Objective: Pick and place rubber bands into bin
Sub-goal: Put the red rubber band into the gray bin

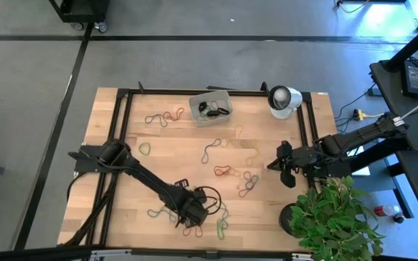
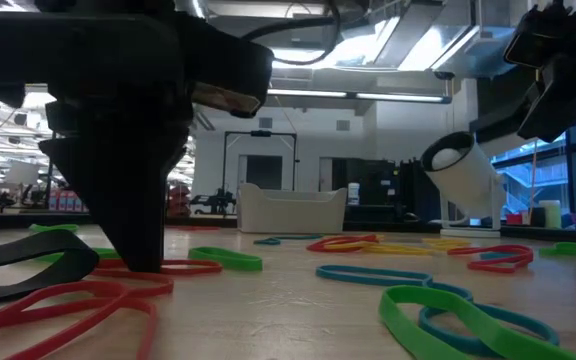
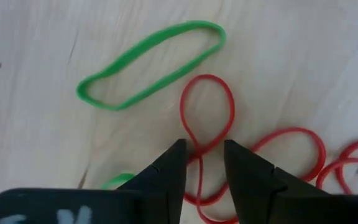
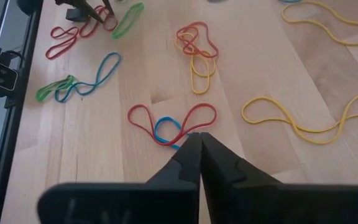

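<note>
Many coloured rubber bands lie scattered on the wooden table. My left gripper [image 1: 194, 215] stands at the table's near edge, fingers pointing down at the tabletop [image 2: 143, 258]. It is open by a narrow gap [image 3: 204, 152], with the crossed strands of a red band [image 3: 207, 118] between the fingers. A green band [image 3: 148, 62] lies just beyond. My right gripper [image 1: 285, 168] hovers over the table's right side, shut and empty [image 4: 197, 138], above a red and blue band pair [image 4: 171, 124]. The translucent bin [image 1: 193, 109] stands at the far middle and holds chunky black objects. My left gripper comes from above, pointing down, with one finger [image 3: 169, 168] on each side of the red band's crossing [image 3: 201, 148]. The band lies flat on the table. I cannot tell whether the fingers touch it.
A white round object with a dark face [image 1: 283, 98] stands at the far right, beside the bin. A potted plant [image 1: 332, 221] overhangs the near right corner. Black frame rails [image 1: 122, 145] run along the table's left and right sides. More bands lie across the middle [image 1: 227, 172].
</note>
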You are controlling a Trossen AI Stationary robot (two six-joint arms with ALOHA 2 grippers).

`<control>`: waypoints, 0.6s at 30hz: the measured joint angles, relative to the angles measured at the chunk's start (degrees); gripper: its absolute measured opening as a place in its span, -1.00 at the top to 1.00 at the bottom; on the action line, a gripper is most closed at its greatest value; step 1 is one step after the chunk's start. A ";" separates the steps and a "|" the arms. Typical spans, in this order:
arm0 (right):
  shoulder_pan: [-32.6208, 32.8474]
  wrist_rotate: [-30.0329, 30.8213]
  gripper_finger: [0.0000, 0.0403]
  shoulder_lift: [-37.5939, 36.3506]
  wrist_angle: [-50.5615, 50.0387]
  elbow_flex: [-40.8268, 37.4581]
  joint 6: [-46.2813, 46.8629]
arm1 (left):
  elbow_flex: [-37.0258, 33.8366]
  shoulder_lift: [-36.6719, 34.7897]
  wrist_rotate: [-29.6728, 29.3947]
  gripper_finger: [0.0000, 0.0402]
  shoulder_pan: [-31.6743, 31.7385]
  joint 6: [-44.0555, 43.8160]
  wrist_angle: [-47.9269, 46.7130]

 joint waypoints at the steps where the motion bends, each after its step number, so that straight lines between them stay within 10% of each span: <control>1: 0.00 0.00 0.94 0.00 0.01 0.00 0.00 | 0.14 0.42 0.24 0.49 0.03 -1.07 -0.17; 8: 0.00 0.00 0.92 0.00 1.12 0.00 -0.04 | -0.27 -1.13 0.21 0.94 0.88 -3.51 -0.85; 18: -0.02 1.97 0.92 0.63 2.44 0.02 1.28 | -0.58 -14.77 -7.10 0.99 4.65 -2.16 -5.74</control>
